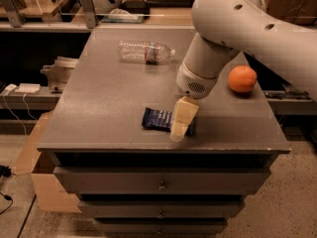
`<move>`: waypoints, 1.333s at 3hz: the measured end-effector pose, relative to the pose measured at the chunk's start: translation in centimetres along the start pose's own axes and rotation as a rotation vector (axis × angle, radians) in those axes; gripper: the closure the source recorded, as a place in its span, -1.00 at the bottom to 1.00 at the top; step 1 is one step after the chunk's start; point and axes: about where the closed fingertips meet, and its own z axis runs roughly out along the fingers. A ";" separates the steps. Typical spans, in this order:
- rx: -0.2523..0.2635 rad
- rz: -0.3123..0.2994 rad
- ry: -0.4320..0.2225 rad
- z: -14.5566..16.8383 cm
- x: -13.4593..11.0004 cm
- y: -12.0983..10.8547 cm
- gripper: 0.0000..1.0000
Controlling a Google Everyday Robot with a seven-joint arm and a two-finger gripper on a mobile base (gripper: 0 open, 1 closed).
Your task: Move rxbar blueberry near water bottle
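The rxbar blueberry (157, 119), a flat dark navy wrapper with white print, lies near the front edge of the grey cabinet top. My gripper (180, 125) hangs from the white arm directly over the bar's right end, its cream fingers (182, 116) covering that end. The water bottle (146, 51), clear with a dark label band, lies on its side at the back of the top, well apart from the bar.
An orange (242, 78) sits at the right side of the cabinet top (104, 98). The white arm (247, 29) crosses the right half. Shelving with clutter (121, 14) stands behind. A cardboard box (34, 167) stands on the floor at the left.
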 end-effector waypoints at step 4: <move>-0.011 0.045 0.010 1.9 -1.3 0.3 0.28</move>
